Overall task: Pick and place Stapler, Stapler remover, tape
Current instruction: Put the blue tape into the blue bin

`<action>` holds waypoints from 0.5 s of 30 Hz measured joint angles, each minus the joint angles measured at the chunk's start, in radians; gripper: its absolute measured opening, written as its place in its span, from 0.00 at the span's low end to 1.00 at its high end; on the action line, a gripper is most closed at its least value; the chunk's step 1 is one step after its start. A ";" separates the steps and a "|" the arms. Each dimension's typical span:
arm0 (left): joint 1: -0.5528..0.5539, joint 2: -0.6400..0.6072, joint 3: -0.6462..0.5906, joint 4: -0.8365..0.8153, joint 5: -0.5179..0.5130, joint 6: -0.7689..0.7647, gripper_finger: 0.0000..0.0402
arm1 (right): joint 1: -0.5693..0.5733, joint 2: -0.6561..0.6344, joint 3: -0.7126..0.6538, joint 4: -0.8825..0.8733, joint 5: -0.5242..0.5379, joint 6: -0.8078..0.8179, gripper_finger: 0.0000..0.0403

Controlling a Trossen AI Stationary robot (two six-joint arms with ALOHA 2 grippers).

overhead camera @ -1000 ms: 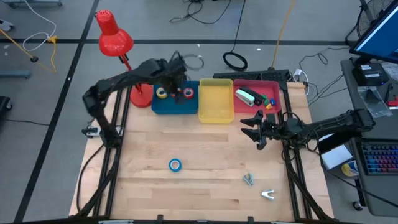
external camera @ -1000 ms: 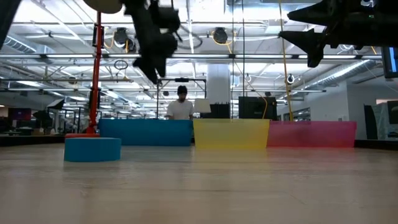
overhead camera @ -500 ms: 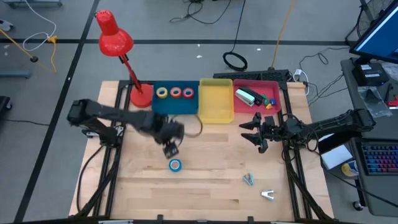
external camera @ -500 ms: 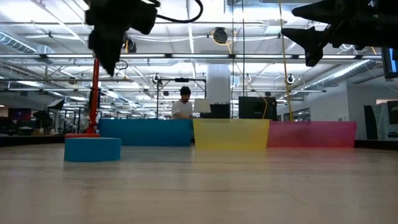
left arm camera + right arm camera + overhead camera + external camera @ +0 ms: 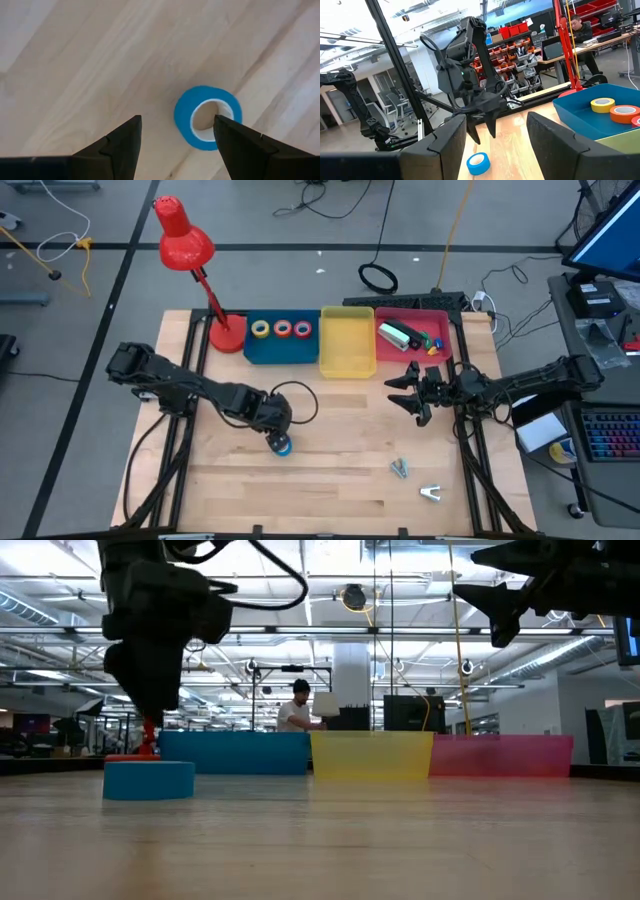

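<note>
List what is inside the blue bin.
The blue bin holds three tape rolls in a row: yellow tape, orange tape and red tape. In the low view its wall hides them.

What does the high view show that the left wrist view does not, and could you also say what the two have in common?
Only the high view shows the blue bin holding yellow, orange and red tape rolls, the yellow bin, the pink bin, the red lamp and the waiting right gripper. Only the left wrist view shows the left gripper's fingers spread open. Both show the blue tape roll lying on the wooden table beneath the left gripper.
</note>
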 joint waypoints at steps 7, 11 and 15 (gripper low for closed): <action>0.006 0.003 -0.015 0.008 0.002 -0.070 0.61 | 0.000 0.000 0.000 0.000 0.000 0.012 0.50; 0.006 0.038 -0.015 0.040 0.010 -0.099 0.61 | 0.000 0.000 0.000 -0.001 0.000 0.012 0.50; 0.006 0.109 -0.015 0.061 0.071 -0.128 0.61 | 0.000 0.000 0.000 -0.002 0.000 0.012 0.50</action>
